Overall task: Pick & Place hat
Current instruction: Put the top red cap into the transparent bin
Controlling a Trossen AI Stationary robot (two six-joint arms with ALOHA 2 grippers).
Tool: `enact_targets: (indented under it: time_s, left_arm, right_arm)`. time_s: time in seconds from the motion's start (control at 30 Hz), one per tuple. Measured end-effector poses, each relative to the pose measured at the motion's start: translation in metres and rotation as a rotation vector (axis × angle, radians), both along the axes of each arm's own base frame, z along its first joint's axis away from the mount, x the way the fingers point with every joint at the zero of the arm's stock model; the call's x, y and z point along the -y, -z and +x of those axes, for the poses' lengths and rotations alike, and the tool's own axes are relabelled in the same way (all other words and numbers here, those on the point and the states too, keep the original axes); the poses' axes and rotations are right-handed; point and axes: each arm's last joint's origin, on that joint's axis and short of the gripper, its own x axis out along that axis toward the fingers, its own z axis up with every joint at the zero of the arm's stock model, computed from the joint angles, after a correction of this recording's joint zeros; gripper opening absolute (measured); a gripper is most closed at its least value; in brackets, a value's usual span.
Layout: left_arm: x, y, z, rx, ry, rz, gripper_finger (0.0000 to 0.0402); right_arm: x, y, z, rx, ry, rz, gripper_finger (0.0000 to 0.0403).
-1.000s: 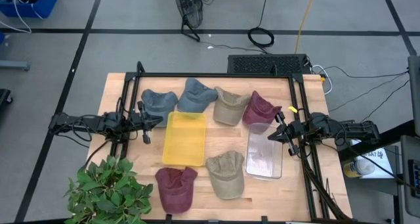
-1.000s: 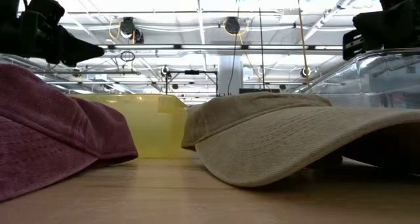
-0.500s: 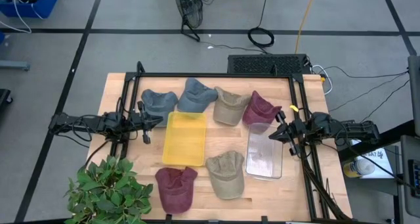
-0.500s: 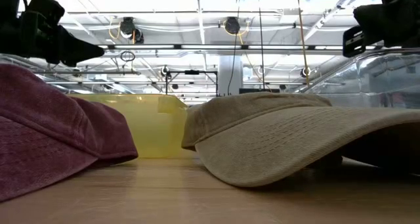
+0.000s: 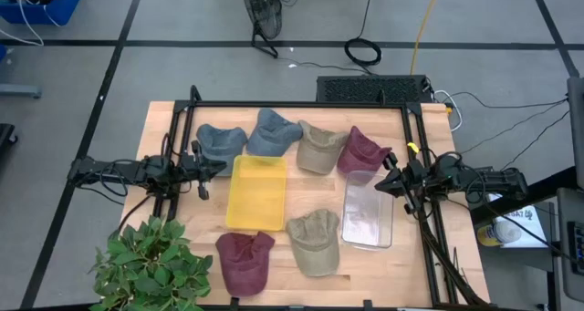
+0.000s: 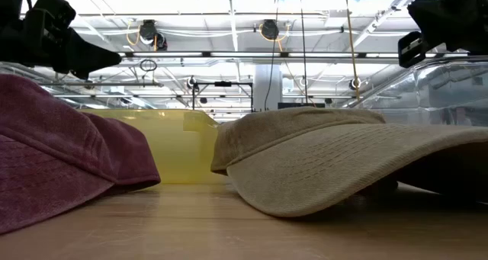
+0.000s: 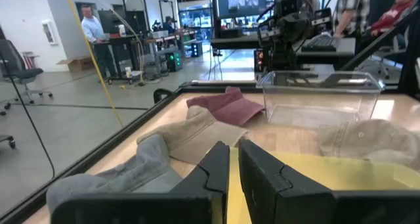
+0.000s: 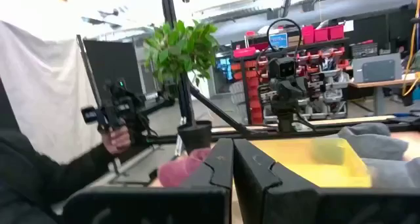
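While both arms hover at opposite table [image 5: 169,119] edges, the middle of the work surface stays uncovered by them. A black frame [image 5: 301,106] runs along the far edge and both sides. A plant [image 5: 151,261] overhangs the near left corner.

The left gripper [image 5: 219,166] sits at the left frame rail, fingers nearly together with a thin slit between them, holding nothing. Its tips point at the yellow tray [image 5: 256,192], just beside the tray's left wall. The blue-grey cap [image 5: 219,142] lies just beyond the gripper, toward the far edge.

Along the far edge, left to right, four caps lie side by side, touching or overlapping: blue-grey cap, blue cap [image 5: 272,133], tan cap [image 5: 321,147], maroon cap [image 5: 362,151]. The near row holds a second maroon cap [image 5: 245,261] below the yellow tray and a second tan cap [image 5: 314,243] beside it. Bare wood shows between the near caps and the near edge.

The clear bin [image 5: 368,214] stands right of centre, its far wall touching the far maroon cap.

The right gripper [image 5: 383,187] hangs over the clear bin's right wall, fingers shut and empty. The far maroon cap lies close by, just beyond its tips.
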Motion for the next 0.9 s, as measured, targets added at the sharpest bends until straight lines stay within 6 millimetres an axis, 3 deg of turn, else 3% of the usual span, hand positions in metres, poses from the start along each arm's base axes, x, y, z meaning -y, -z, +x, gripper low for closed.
enact_targets:
  time_s: [0.2,0.33,0.5,0.7,0.9]
  left_arm:
    - [0.0,-0.003,0.0,0.028,0.0,-0.005,0.0042]
    - [-0.001,-0.008,0.0,0.073,-0.018,0.019,0.0042]
    - [-0.002,-0.009,0.0,0.082,-0.085,0.008,0.0042]
    - [-0.002,-0.001,0.003,0.001,-0.087,0.004,0.0042]
    - [-0.002,-0.005,0.005,0.035,-0.088,0.02,0.0042]
  right_arm:
    - [0.002,-0.008,-0.001,0.08,0.062,-0.011,0.0]
    - [0.007,-0.004,0.003,-0.078,0.269,-0.039,0.0]
    - [0.015,-0.056,-0.002,-0.209,0.545,-0.077,0.0]
    - [0.02,-0.109,0.01,-0.495,0.687,-0.105,0.0]
    - [0.028,-0.133,0.047,-0.79,0.733,-0.196,0.0]
